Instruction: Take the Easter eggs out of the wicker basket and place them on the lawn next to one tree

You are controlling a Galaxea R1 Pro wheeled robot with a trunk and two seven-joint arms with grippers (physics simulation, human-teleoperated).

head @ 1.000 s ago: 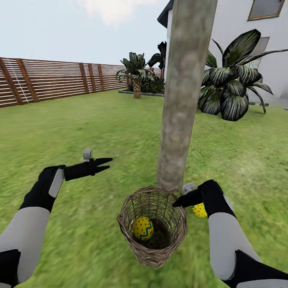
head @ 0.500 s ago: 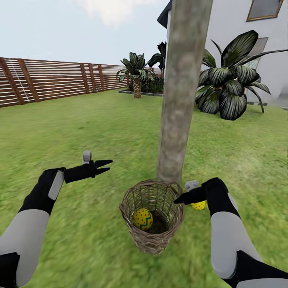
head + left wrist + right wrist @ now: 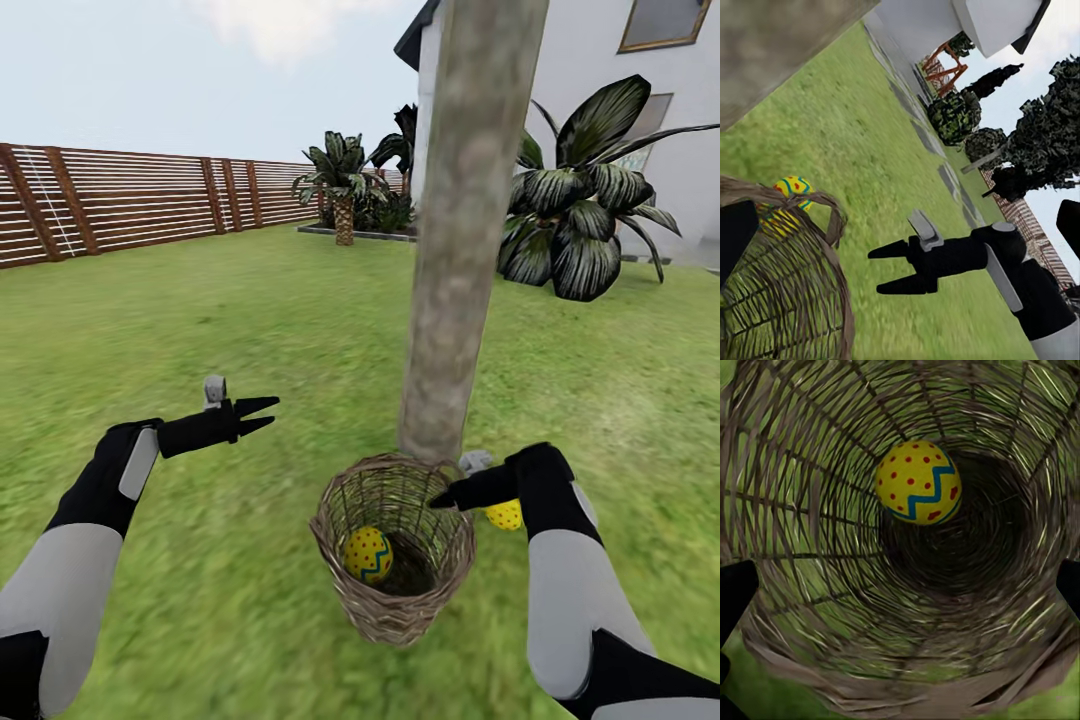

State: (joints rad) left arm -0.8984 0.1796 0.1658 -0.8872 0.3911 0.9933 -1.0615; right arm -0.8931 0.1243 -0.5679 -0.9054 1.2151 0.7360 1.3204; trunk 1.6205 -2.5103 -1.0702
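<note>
The wicker basket [image 3: 392, 612] stands on the lawn [image 3: 250, 300] at the foot of the thick pale tree [image 3: 455, 300]. One Easter egg [image 3: 368, 555] lies inside it, against the wall, also seen in the right wrist view as egg [image 3: 919, 481] within the weave [image 3: 795, 510]. A second egg [image 3: 505, 515] rests on the grass beside the trunk, partly behind my right wrist. My right gripper [image 3: 440, 498] is open at the basket's right rim, pointing into its mouth, holding nothing. My left gripper [image 3: 262, 412] hovers open and empty over the grass to the basket's left.
A brown slat fence [image 3: 130, 205] runs along the left. Palms [image 3: 340, 185] and a broad-leafed plant [image 3: 585, 205] stand before the white house [image 3: 600, 60] behind the tree. Open grass stretches to the left and right of the trunk.
The view has shifted slightly. My right gripper has risen a little and sits at the basket's rim; the egg still lies in the basket. The left arm has stayed put.
</note>
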